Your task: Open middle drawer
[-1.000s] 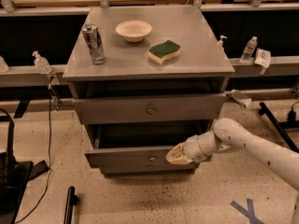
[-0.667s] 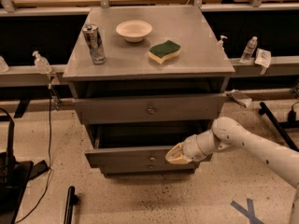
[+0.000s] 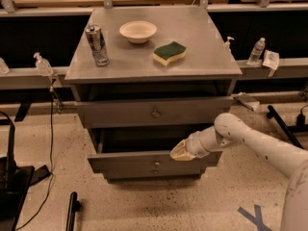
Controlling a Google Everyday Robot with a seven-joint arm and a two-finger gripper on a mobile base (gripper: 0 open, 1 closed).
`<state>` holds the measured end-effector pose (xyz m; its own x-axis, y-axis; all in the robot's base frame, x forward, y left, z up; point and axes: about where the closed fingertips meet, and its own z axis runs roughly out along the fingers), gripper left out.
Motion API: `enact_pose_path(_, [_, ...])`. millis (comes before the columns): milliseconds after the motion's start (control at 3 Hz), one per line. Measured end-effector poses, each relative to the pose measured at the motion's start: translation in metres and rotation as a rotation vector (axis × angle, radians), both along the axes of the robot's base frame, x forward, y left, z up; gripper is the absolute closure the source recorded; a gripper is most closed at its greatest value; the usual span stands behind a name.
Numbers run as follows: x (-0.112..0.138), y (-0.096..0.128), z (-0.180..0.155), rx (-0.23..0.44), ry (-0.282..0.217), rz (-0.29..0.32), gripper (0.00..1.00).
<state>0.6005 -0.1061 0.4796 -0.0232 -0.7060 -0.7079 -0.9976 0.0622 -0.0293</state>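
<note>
the middle drawer [image 3: 125, 161] sits below the worktop's [image 3: 202, 57] front edge, partly pulled out, with its long axis running left to right. the gripper [image 3: 179, 151] is at its top lip, just right of the knob [image 3: 157, 163]. it is shut. the arm [image 3: 250, 141] reaches in from the right, wrist sloping down-left.

The gripper [image 3: 179, 152] sits on the top edge of the middle drawer [image 3: 125, 163], right of centre, and covers a short stretch of that edge. The drawer's inside lies in deep shadow, so what it holds cannot be told. The lowest drawer [image 3: 134, 173] shows only as a thin strip under it. The arm [image 3: 260, 146] runs off the right and near edges and passes just right of a blue tape cross [image 3: 252, 214]. The can [image 3: 97, 44] has an unreadable label. Black equipment [image 3: 12, 186] at the near left is cut off.
</note>
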Motion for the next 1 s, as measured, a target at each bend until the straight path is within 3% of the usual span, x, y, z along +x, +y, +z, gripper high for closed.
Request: enact_pose_path(1000, [0.067,-0.006,-0.025,-0.005,-0.039,-0.125,1.0])
